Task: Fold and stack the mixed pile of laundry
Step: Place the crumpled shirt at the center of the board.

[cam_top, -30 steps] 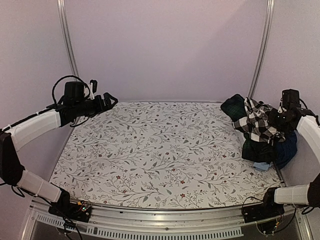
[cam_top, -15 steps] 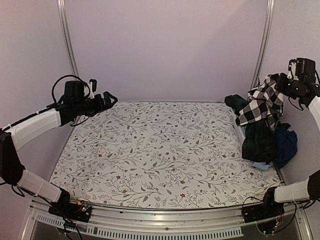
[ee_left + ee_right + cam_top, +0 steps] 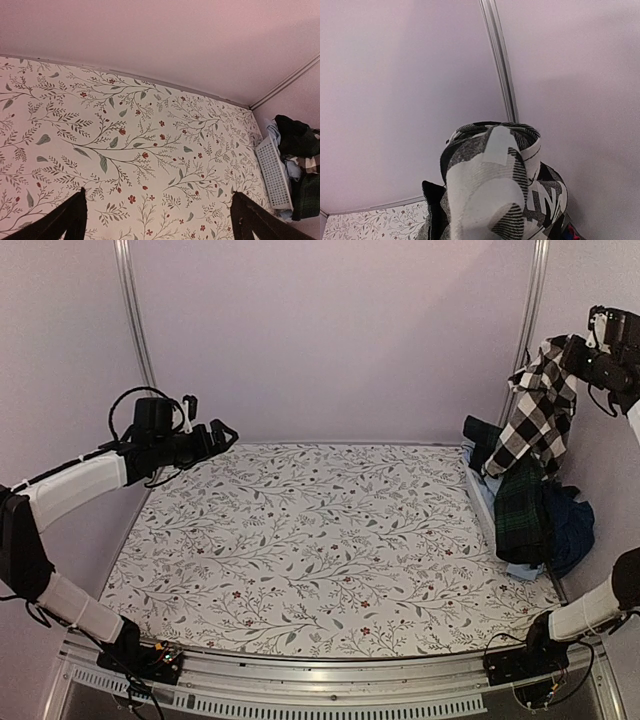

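Note:
The laundry pile (image 3: 530, 520) lies at the table's right edge: a dark green-navy plaid garment (image 3: 520, 510), a navy piece (image 3: 572, 530) and a light blue piece (image 3: 522, 571). My right gripper (image 3: 578, 350) is raised high at the upper right, shut on the black-and-white checked shirt (image 3: 535, 410), which hangs down from it onto the pile. In the right wrist view the shirt (image 3: 495, 190) fills the lower frame and hides the fingers. My left gripper (image 3: 222, 433) is open and empty, held above the table's far left corner; its dark fingertips (image 3: 70, 220) frame bare cloth.
A floral-printed white covering (image 3: 320, 540) spans the table. A white perforated basket (image 3: 274, 172) lies under the pile at the right. Metal frame posts (image 3: 527, 330) stand at the back corners, the right one close to the raised shirt. Purple walls enclose the cell.
My right gripper has risen from the pile toward the upper right, lifting the checked shirt so it now hangs stretched. The left arm has barely moved.

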